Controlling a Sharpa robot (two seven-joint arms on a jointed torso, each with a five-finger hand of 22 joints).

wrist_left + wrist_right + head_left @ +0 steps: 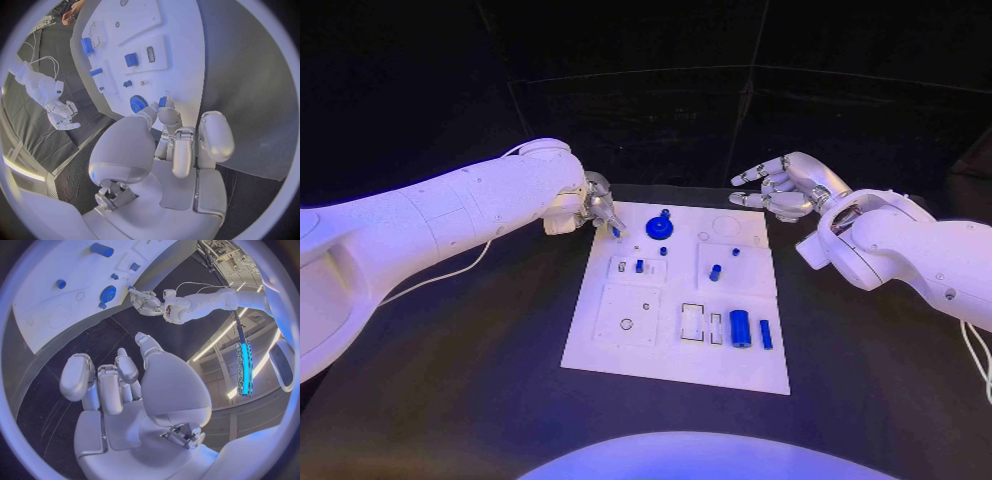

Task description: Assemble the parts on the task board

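Note:
The white task board [678,360] lies in the middle of the black table. My left hand [593,208] hovers at the board's far left corner and pinches a small blue part [615,231] in its fingertips [167,116], just beside the blue gear [659,229], which also shows in the left wrist view [137,104]. My right hand [785,187] hangs off the board's far right corner with its fingers apart and nothing in them; its palm [125,405] is bare. Two blue cylinders [740,328] lie in the near right part of the board.
Several small blue parts [715,272] stand in the board's middle rows, near a second one [639,266]. A white cable [444,275] hangs in the air along my left arm. Bare black table [473,400] surrounds the board on all sides.

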